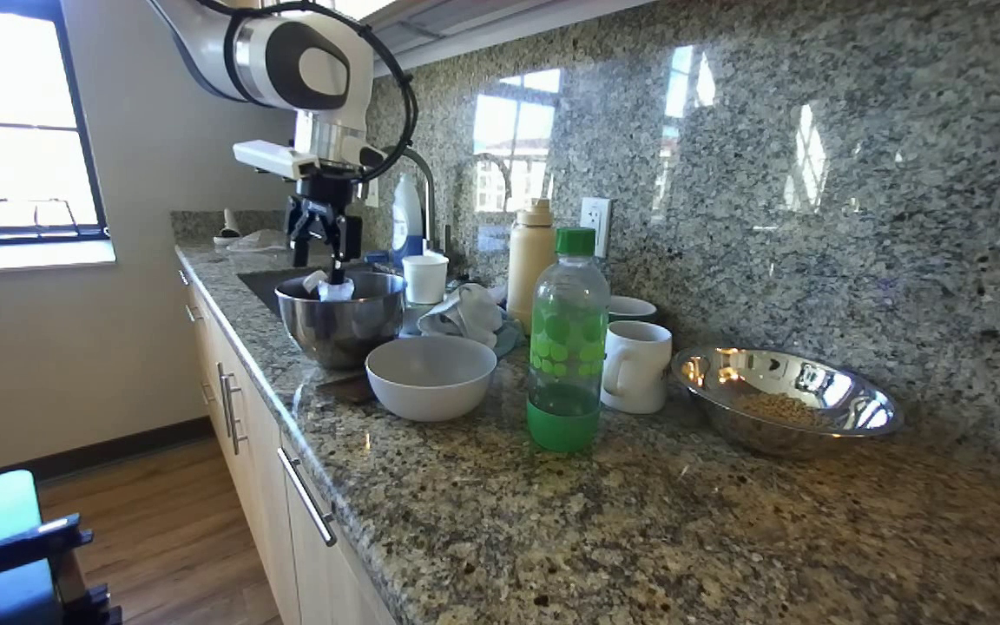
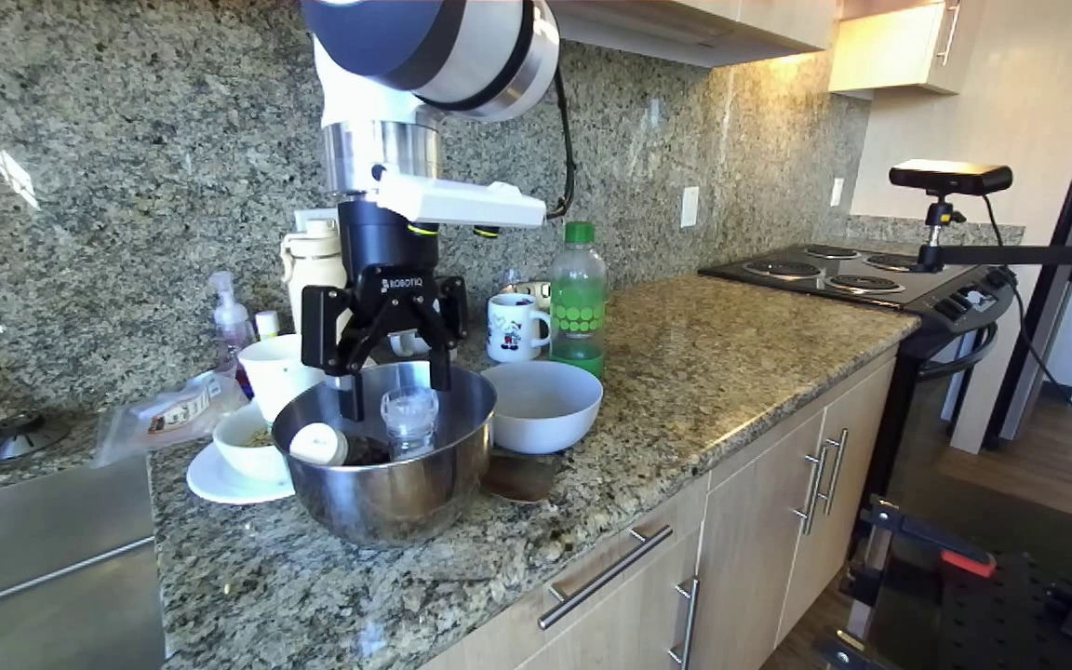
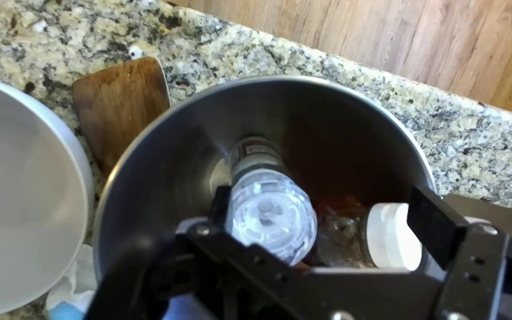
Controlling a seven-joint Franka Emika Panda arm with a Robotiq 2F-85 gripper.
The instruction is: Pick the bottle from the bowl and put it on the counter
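While the gripper [image 3: 320,206] gapes wide, empty, the clear-topped bottle [image 3: 268,200] sits left of mid-jaw, base towards the wrist view's top.

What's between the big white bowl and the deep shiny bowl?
In the wrist view, a flat wooden piece and some white-and-blue cloth show between the big white bowl and deep shiny bowl.

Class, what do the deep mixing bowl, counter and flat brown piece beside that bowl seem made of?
Deep mixing bowl: probably steel, shiny, with grey metallic reflections. Counter: likely polished granite, from its speckles and glossy highlights. Flat brown piece: apparently wood, fairly smooth, judging by its darker streaks.
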